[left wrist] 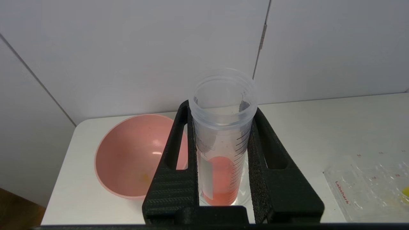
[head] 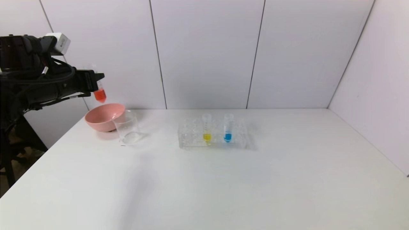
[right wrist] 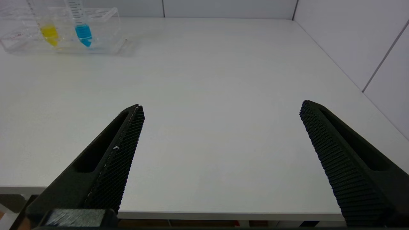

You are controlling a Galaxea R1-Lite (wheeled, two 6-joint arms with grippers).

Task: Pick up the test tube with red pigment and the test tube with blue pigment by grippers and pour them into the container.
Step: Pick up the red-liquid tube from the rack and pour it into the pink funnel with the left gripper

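Head view: left hand (head: 96, 83) clamps the slim clear graduated tube of red-orange liquid (head: 99, 92) upright above the pink bowl (head: 104, 116) beside the clear glass beaker (head: 127, 127), presumably staged for pouring; right hand (right wrist: 220, 134) idles open over the bench (right wrist: 223, 80).

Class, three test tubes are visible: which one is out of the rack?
The test tube with red pigment: the left gripper holds it above the pink bowl; yellow and blue stand racked.

On the table (head: 223, 179), the bowl (head: 104, 116) sits far left, the container (head: 127, 127) touching its right side, the rack (head: 212, 134) well right, holding two tubes.
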